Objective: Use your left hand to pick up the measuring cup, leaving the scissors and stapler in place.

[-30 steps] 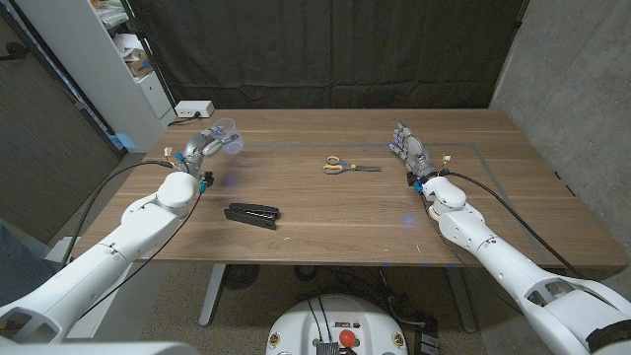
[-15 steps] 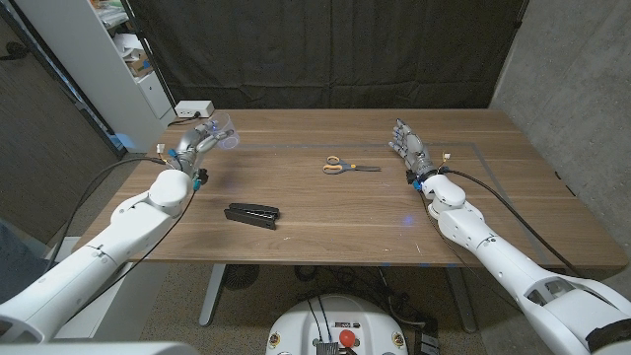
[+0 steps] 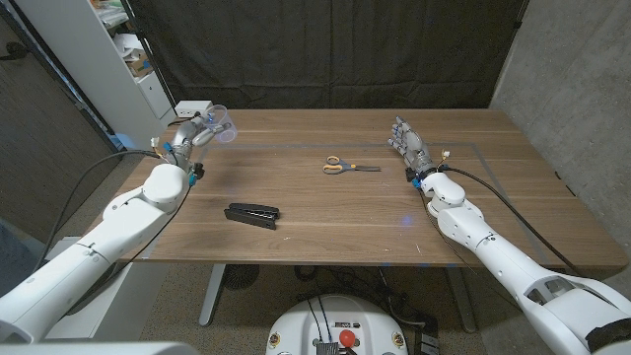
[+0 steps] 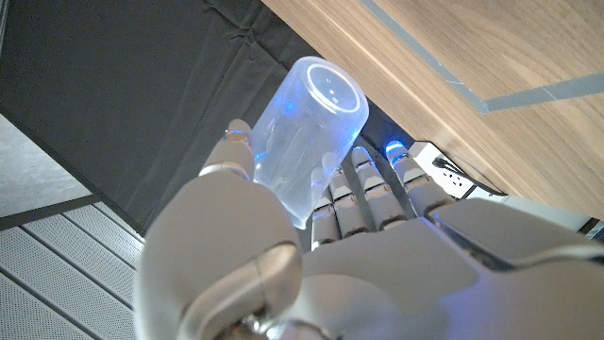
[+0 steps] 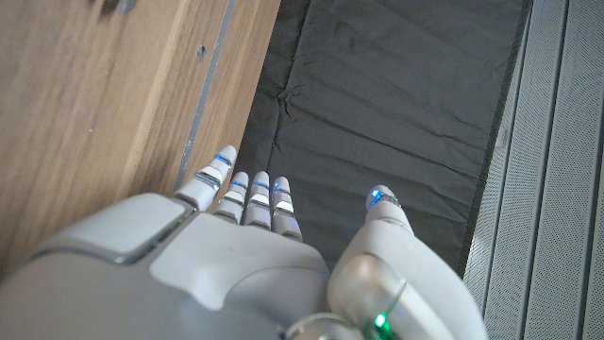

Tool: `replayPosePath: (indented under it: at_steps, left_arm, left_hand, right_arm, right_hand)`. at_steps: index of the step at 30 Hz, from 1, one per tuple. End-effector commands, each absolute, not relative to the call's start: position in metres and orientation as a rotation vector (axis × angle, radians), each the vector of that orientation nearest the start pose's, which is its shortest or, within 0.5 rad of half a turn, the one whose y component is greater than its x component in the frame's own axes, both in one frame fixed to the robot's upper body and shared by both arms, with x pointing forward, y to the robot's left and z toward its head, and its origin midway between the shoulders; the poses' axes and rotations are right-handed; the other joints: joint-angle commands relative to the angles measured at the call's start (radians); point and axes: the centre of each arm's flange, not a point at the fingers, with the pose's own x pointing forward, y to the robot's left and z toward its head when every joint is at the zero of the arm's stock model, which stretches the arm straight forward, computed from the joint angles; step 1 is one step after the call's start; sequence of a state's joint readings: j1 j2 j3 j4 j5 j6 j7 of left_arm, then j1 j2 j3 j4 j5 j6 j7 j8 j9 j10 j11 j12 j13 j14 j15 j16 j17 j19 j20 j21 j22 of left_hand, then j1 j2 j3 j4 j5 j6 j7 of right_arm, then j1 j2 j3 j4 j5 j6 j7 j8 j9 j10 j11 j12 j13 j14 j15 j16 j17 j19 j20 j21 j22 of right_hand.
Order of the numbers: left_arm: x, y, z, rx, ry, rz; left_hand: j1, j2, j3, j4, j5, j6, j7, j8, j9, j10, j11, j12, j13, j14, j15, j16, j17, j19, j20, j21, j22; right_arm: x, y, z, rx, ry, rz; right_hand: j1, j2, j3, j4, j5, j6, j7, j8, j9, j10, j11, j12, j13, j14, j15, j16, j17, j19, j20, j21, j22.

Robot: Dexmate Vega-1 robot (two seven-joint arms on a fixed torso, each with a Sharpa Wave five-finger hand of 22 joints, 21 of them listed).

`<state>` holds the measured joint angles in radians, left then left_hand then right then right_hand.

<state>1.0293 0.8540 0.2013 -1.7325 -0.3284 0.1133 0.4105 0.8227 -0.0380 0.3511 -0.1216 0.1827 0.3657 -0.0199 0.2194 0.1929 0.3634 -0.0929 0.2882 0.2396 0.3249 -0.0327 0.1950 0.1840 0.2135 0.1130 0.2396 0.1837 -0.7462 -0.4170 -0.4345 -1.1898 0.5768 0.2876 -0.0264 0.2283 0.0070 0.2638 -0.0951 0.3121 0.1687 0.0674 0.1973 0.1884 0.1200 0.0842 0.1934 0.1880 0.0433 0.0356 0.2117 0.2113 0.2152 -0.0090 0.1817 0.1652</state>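
A wooden table (image 3: 325, 212) before a black curtain (image 3: 325, 49).
White shelving (image 3: 108, 49) upper left; grey concrete wall (image 3: 572, 79) right.

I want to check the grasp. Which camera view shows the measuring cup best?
The left wrist view: the clear measuring cup is large there, held in the left hand. The head view shows it small and far, lifted over the table's corner.

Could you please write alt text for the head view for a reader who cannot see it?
The left hand holds a clear measuring cup above the wooden table's far left corner. Scissors and a black stapler lie on the table; the right hand holds nothing.
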Motion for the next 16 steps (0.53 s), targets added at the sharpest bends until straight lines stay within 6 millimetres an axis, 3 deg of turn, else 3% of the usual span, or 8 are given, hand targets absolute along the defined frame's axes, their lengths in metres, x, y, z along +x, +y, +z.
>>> replayPosePath:
  at_steps: [1, 16]
  left_arm:
    - [0.5631, 0.3952, 0.0424, 0.491, -0.57, 0.316]
    - [0.5571, 0.3956, 0.0464, 0.51, -0.569, 0.324]
  left_hand:
    - [-0.007, 0.003, -0.002, -0.002, 0.008, 0.0, -0.001, -0.004, 0.004, -0.005, -0.002, -0.004, 0.003, -0.002, 0.002, 0.001, 0.001, -0.003, -0.002, -0.007, 0.004]
    - [-0.006, 0.004, 0.0, -0.005, 0.009, -0.001, 0.0, -0.006, 0.004, -0.006, -0.002, -0.006, 0.004, -0.004, 0.004, 0.001, 0.001, -0.005, -0.002, -0.009, 0.004]
  right_arm:
    - [0.6759, -0.2578, -0.0208, 0.03, -0.577, 0.177]
    - [0.6743, -0.2613, -0.0229, 0.032, -0.573, 0.169]
  right_hand:
    - [0.0, 0.007, -0.006, 0.001, 0.008, 0.006, -0.001, 0.004, 0.001, 0.012, -0.003, 0.009, 0.004, 0.006, 0.0, 0.003, 0.003, 0.006, 0.006, 0.01, 0.005]
    - [0.0, 0.008, -0.007, 0.001, 0.008, 0.007, -0.002, 0.004, 0.001, 0.013, -0.006, 0.009, 0.004, 0.009, -0.003, 0.003, 0.003, 0.008, 0.007, 0.01, 0.005]
